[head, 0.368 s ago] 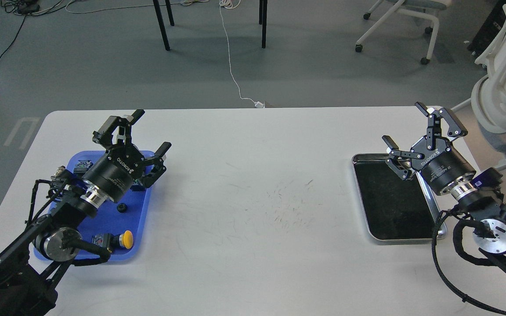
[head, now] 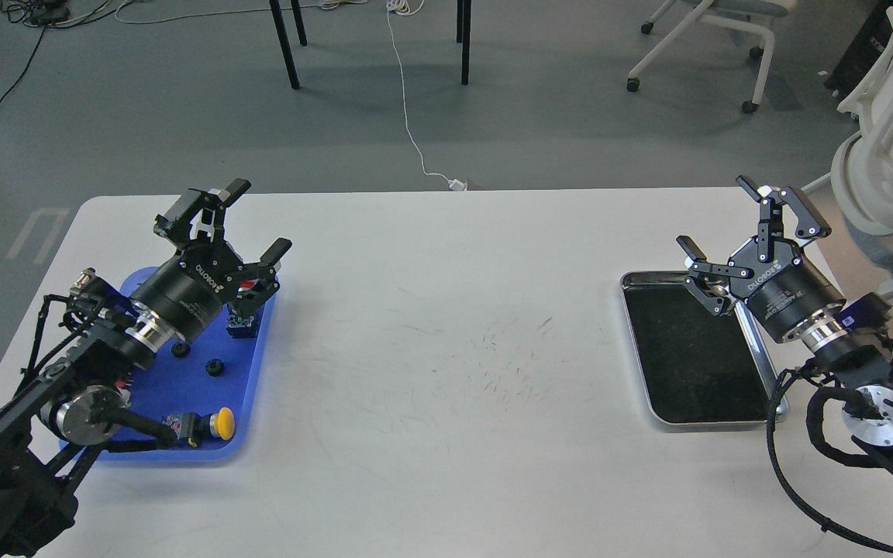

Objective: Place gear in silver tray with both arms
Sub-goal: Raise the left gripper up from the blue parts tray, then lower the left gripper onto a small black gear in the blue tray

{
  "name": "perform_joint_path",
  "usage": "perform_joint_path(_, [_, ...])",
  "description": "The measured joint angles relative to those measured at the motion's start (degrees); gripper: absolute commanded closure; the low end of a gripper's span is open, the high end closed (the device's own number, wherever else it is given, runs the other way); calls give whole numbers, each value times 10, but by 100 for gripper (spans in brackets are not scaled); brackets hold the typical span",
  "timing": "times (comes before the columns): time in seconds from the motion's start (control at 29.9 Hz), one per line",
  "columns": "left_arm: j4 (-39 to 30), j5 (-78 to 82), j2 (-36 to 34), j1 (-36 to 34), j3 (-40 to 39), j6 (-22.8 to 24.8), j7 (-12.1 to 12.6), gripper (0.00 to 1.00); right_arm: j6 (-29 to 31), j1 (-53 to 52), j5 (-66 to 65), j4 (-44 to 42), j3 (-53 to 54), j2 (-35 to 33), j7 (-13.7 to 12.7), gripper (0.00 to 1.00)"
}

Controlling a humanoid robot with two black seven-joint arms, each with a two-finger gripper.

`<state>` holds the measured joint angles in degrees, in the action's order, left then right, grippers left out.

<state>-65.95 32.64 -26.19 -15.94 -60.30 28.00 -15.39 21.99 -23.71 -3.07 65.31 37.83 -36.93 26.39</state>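
While the small black toothed gear (head: 215, 366) lay untouched on the flat blue plastic tray (head: 253, 364) near the table's left edge, the rectangular shiny silver tray (head: 687, 364) sat empty by the right edge. Probably poised for a pick, the left gripper (head: 256, 219) hovered above the blue tray's far end, fingers apart and holding nothing. The right gripper (head: 741, 221) waited over the silver tray's far right corner, fingers likewise spread. A second dark piece (head: 180, 349) sat half hidden beside the left wrist.

Left gripper (head: 256, 218) at far left, fingers spread wide, empty. Right gripper (head: 718, 215) at far right, fingers also spread, empty. Both wrists held level.
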Motion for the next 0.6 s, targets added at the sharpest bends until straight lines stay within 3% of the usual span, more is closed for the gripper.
perform_joint_path(0.17, [-1,58,-66,-57,6,0,-11,1,1,-6,-5,1,-1,-1,1,0])
perform_joint_path(0.4, [-13,356,-165,-138,46,0,-114,2,1,-9,-8,1,-1,-7,2,0])
perform_joint_path(0.6, [-60,636,-204,-178,120,0,-126,2,1,-9,-8,1,-1,-11,2,0])
